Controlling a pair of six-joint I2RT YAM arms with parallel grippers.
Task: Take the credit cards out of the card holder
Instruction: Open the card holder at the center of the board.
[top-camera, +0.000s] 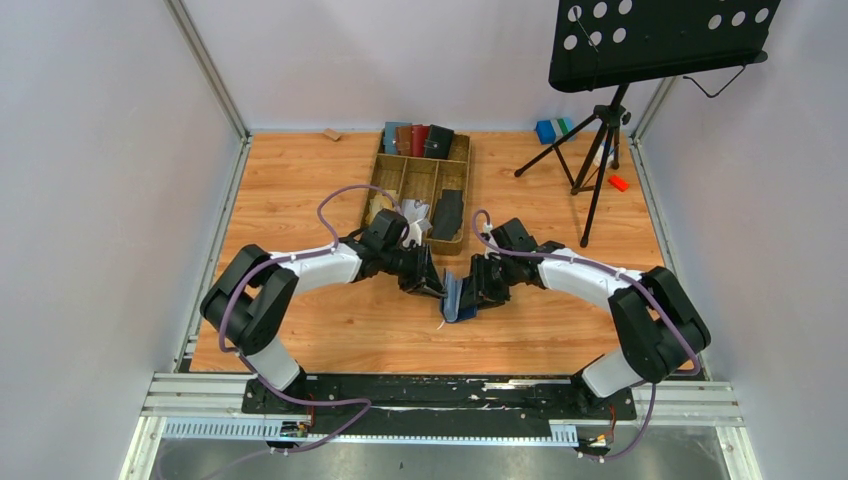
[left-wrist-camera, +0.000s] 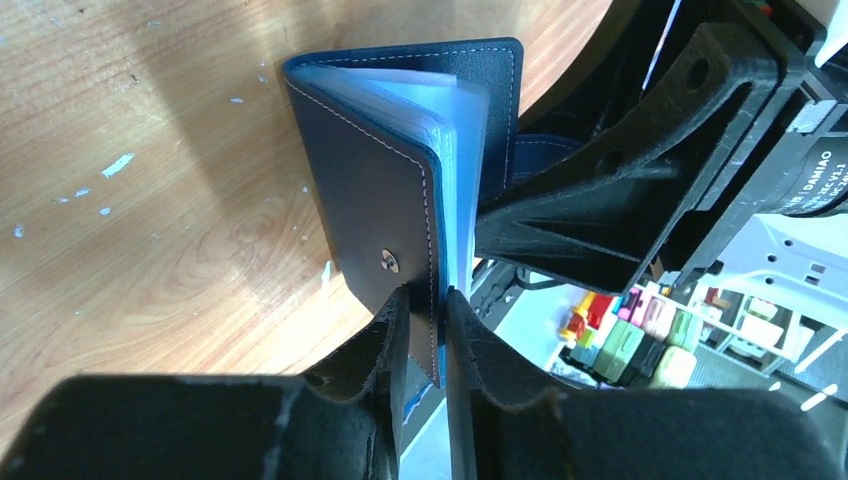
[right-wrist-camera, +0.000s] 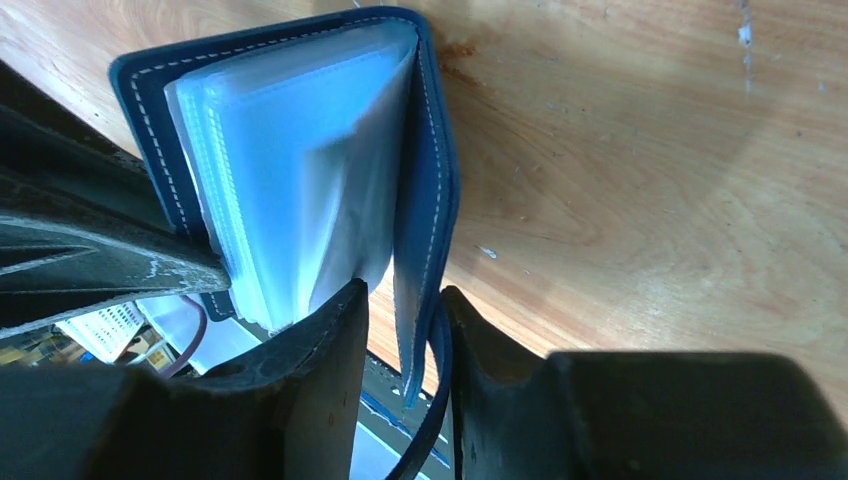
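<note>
Navy card holder (left-wrist-camera: 365, 190) is open; my left jaws and right jaws are each part open around a cover. Next, I judge, both keep the card holder between them.

The card holder (left-wrist-camera: 370, 180) looks like smooth matt navy leather with pale thread stitching and 1 shiny metal stud (left-wrist-camera: 388, 262). Its inner sleeves (right-wrist-camera: 290, 170) are clear glossy plastic. The table (left-wrist-camera: 130, 230) is grained wood with a satin sheen. The fingers (left-wrist-camera: 350, 370) of the left gripper (left-wrist-camera: 425, 300) are matt black plastic.
</note>
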